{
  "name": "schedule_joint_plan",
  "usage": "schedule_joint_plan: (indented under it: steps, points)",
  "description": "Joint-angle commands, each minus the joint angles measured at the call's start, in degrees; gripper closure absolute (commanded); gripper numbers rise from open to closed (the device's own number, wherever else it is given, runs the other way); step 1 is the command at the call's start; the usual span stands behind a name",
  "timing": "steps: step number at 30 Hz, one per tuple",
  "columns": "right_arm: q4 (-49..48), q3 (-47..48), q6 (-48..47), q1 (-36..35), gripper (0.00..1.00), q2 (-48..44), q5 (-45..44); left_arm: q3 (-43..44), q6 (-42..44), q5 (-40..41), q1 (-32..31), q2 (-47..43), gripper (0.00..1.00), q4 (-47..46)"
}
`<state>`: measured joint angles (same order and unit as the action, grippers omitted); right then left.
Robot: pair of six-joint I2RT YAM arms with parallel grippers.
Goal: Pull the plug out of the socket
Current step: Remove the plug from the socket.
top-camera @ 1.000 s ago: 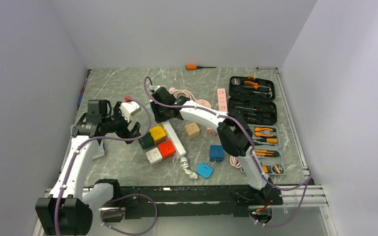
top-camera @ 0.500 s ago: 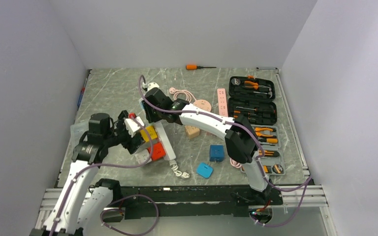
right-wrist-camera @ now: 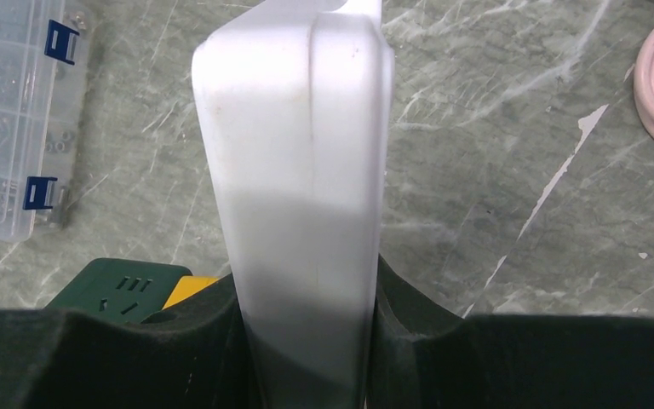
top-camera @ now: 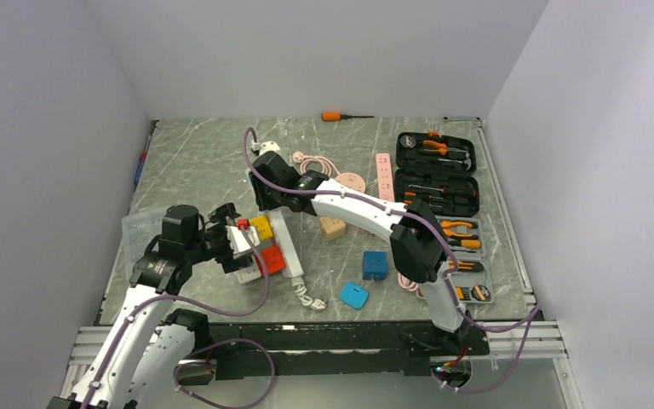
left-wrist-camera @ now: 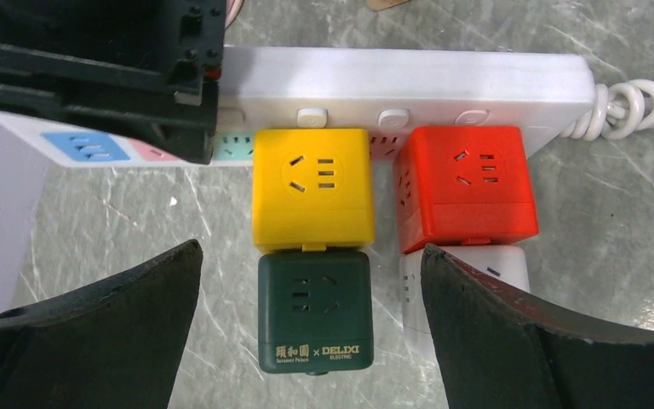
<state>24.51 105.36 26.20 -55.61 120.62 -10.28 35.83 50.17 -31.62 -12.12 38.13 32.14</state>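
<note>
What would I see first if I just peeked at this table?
The bright cubes: a yellow cube, a red cube and a dark green cube cluster along a white power strip left of the table's middle. The left fingers hang open either side of them, and the right fingers clamp the strip's end. At the right lies an open black tool case with orange-handled tools.

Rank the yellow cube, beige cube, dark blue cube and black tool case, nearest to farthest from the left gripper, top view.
From the left gripper:
1. The yellow cube, right beside it, on the power strip.
2. The beige cube, mid-table to its right.
3. The dark blue cube, farther right.
4. The black tool case, far right.
</note>
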Motion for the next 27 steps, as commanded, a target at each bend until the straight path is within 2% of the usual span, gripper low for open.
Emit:
schedule_joint_plan:
  steps: [1,12,27]
  points:
    - [-4.56,1.19,3.6,-0.57,1.0,-8.22,0.01,0.25,4.64,-1.33,-1.71,1.26,0.01,-0.71]
    - [-4.25,0.45,2.84,-1.99,1.0,-9.84,-1.58,3.72,3.99,1.75,-5.07,9.66,0.01,-1.12]
    - [-6.63,-2.55,4.01,-2.25,1.0,-11.45,0.15,3.03,4.21,11.38,-8.68,13.68,0.03,-4.58]
